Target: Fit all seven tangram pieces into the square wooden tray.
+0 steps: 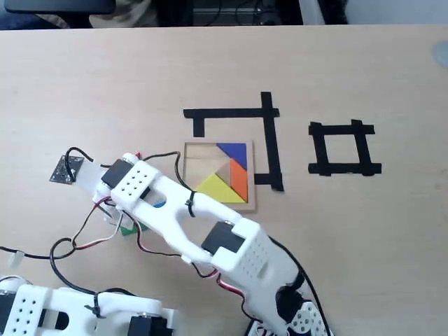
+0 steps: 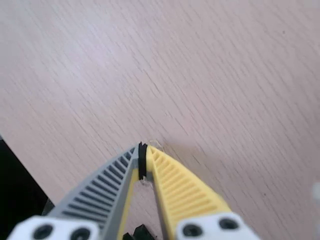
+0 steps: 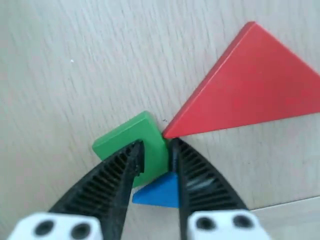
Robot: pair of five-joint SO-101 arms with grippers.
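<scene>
The right arm (image 1: 210, 231) lies slantwise from the lower middle of the high view to left of centre, barring the lower-left side of the tray (image 1: 203, 157). Its cables (image 1: 77, 245) loop over the table at the left, and the left arm (image 1: 70, 311) fills the lower-left corner. The tray's upper-left part is bare wood; the blue triangle (image 1: 234, 150), orange piece (image 1: 239, 178) and yellow piece (image 1: 217, 187) take up the rest. The upper and right table lies open, bearing flat black tape (image 1: 343, 148).

At the right gripper (image 3: 155, 150), whose fingers press the green piece (image 3: 135, 145), the red triangle (image 3: 250, 85) crowds one fingertip and the blue piece (image 3: 160, 192) lies between the fingers.
</scene>
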